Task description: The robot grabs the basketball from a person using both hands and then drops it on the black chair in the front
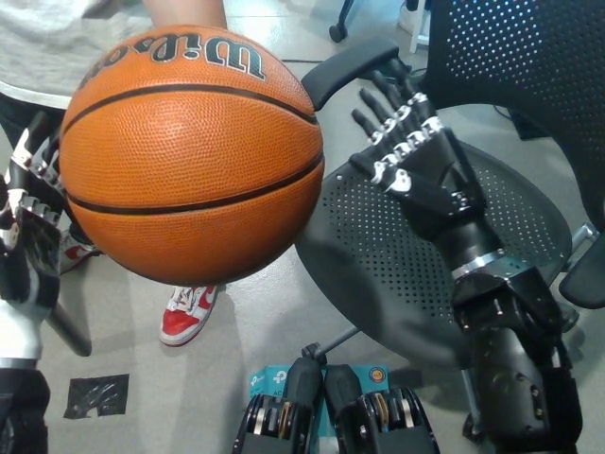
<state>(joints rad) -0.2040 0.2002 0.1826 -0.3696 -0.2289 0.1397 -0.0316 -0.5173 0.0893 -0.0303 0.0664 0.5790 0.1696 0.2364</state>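
Observation:
An orange basketball (pixel 194 156) fills the upper left of the head view, held out from above by a person in a grey shirt (pixel 57 38). My black right hand (pixel 411 161) is open over the black chair (pixel 397 274), a short gap right of the ball and not touching it. My left hand (pixel 24 227) shows at the left edge, partly behind the ball; its fingers are spread beside the ball's left side. Whether it touches the ball is hidden.
The chair's mesh backrest (pixel 529 66) rises at the upper right, and an armrest (pixel 345 71) juts out behind my right hand. The person's red and white shoe (pixel 187 310) stands on the grey floor below the ball. Black tape (pixel 96 395) marks the floor at lower left.

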